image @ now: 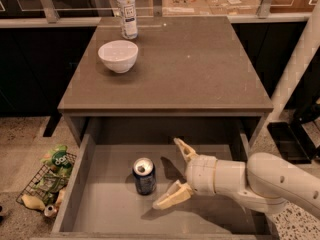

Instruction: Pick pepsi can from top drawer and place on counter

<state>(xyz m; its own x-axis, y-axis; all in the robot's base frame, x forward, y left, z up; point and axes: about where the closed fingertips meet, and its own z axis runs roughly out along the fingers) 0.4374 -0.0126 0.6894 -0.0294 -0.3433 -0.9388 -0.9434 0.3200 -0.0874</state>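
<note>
The pepsi can (144,175), dark blue with a silver top, stands upright on the flat bottom of the open top drawer (107,204), left of its middle. My gripper (169,173) is inside the drawer just right of the can, open, with one cream finger (183,149) behind and one (171,196) in front; neither touches the can. The white arm reaches in from the right. The counter (200,64) spreads above the drawer.
A white bowl (118,55) and a clear plastic bottle (127,11) stand on the counter's left rear part. A wire basket of snack bags (47,184) sits on the floor left of the drawer. A white post (297,64) rises at right.
</note>
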